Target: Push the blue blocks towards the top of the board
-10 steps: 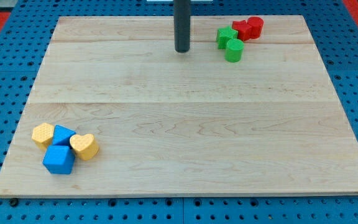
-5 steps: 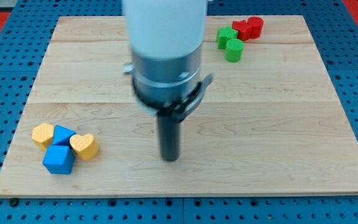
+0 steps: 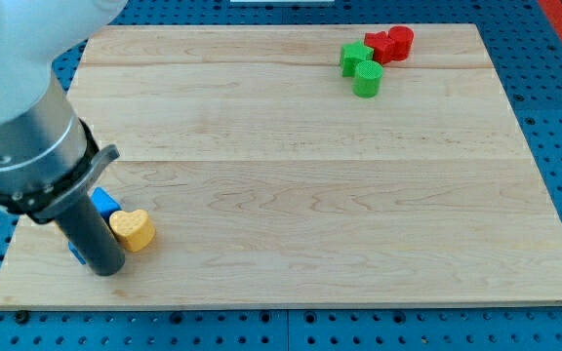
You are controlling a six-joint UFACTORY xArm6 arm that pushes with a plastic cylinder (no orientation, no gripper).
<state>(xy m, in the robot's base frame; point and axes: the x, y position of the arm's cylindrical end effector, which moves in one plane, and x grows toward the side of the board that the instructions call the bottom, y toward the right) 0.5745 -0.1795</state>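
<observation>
My tip (image 3: 107,270) is at the view's bottom left, set down just below the yellow heart block (image 3: 133,229). The rod and the arm above it cover most of the cluster there. One blue block (image 3: 104,203) shows as a small corner just above the yellow heart. The second blue block (image 3: 74,253) shows only as a thin sliver at the rod's left edge. The yellow block that lay to their left is hidden behind the arm.
At the view's top right sit a green star block (image 3: 354,56), a green cylinder (image 3: 367,78) and two red blocks (image 3: 391,44) close together. The wooden board (image 3: 310,195) lies on a blue pegboard; its bottom edge runs just below my tip.
My tip has swept from the board's top middle down through the lower middle to the bottom left, arriving beside the cluster. The yellow heart has not shifted, but the visible blue corner has moved slightly up the board.
</observation>
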